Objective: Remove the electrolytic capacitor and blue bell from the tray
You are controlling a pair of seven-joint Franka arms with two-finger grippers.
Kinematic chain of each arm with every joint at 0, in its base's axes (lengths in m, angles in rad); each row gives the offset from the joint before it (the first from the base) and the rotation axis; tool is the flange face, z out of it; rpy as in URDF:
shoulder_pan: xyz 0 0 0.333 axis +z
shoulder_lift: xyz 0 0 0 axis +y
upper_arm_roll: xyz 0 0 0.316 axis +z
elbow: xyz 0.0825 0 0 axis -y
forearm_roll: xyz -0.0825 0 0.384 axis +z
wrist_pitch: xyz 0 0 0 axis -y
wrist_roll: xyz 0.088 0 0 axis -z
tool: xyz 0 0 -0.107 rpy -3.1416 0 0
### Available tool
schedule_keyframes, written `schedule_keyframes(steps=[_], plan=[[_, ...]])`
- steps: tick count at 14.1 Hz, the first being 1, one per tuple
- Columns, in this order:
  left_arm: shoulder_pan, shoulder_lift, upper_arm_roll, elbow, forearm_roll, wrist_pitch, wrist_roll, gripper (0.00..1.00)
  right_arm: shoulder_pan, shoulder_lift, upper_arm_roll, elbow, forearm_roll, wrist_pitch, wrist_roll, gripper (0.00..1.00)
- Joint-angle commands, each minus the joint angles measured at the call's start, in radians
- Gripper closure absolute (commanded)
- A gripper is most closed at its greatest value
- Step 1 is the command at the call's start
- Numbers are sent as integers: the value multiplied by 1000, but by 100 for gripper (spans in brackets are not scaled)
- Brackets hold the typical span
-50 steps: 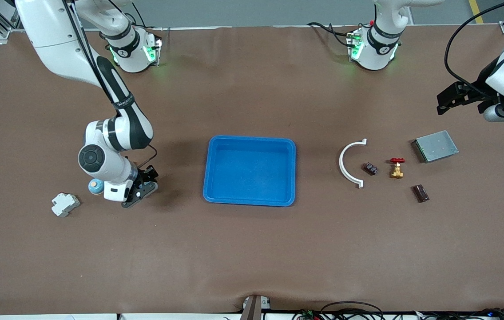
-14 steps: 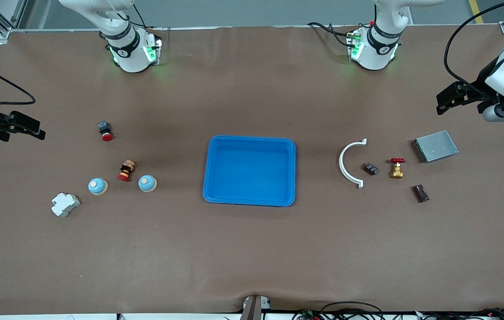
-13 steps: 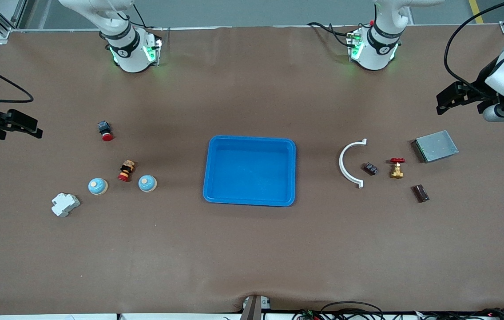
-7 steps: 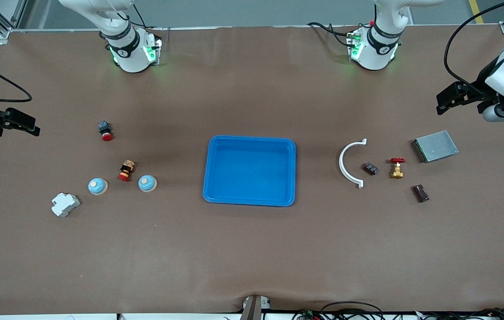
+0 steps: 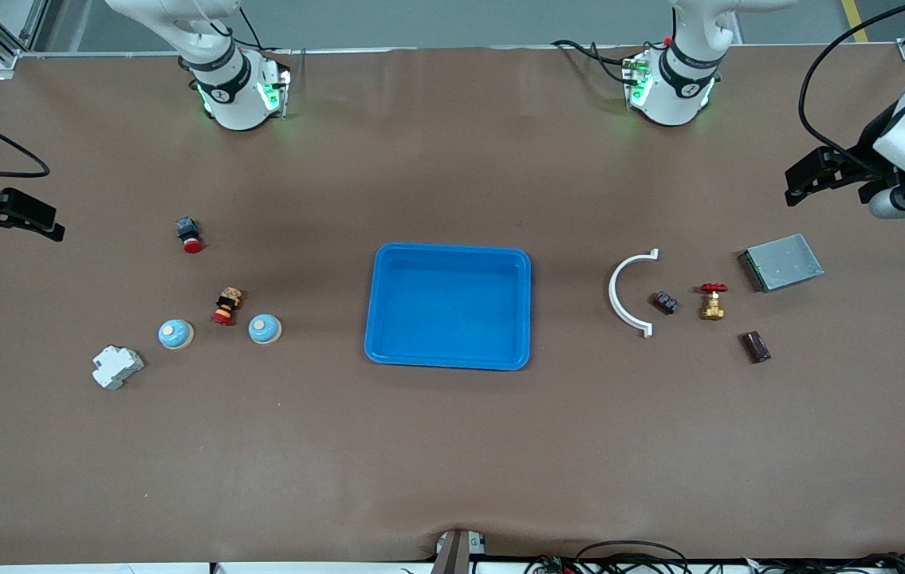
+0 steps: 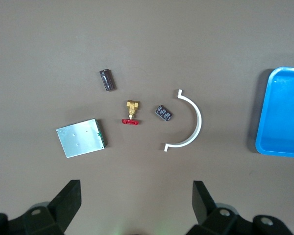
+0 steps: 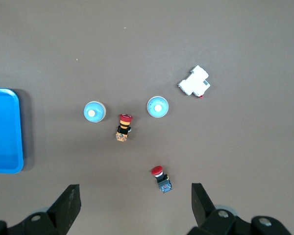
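Observation:
The dark cylindrical capacitor (image 5: 755, 347) lies on the table toward the left arm's end; it also shows in the left wrist view (image 6: 107, 79). Two blue dome bells (image 5: 176, 334) (image 5: 265, 328) sit toward the right arm's end, and show in the right wrist view (image 7: 157, 107) (image 7: 94, 112). The blue tray (image 5: 452, 248) stands empty at the middle. My left gripper (image 5: 807, 179) (image 6: 135, 193) is open and empty, high over the table near the grey box. My right gripper (image 5: 29, 217) (image 7: 135, 196) is open and empty, high over its end of the table.
Near the capacitor lie a white curved clip (image 5: 629, 293), a small black part (image 5: 665, 302), a brass valve with a red handle (image 5: 712, 300) and a grey metal box (image 5: 781, 261). Near the bells are a white breaker (image 5: 117, 367) and two red push-buttons (image 5: 189, 233) (image 5: 226, 307).
My right arm has risen from beside the bells and drawn back toward its end of the table, still drifting outward. The left arm has not moved.

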Motion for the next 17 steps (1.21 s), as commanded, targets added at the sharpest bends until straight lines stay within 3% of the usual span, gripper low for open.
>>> schedule_keyframes(steps=[1, 17], plan=[[-4, -13, -2, 11, 21, -9, 8, 0, -17, -7, 9, 4, -6, -3, 18, 0], [-7, -1, -2, 37, 19, -9, -8, 0, -50, 17, 11, 4, 5, -8, 19, 0]])
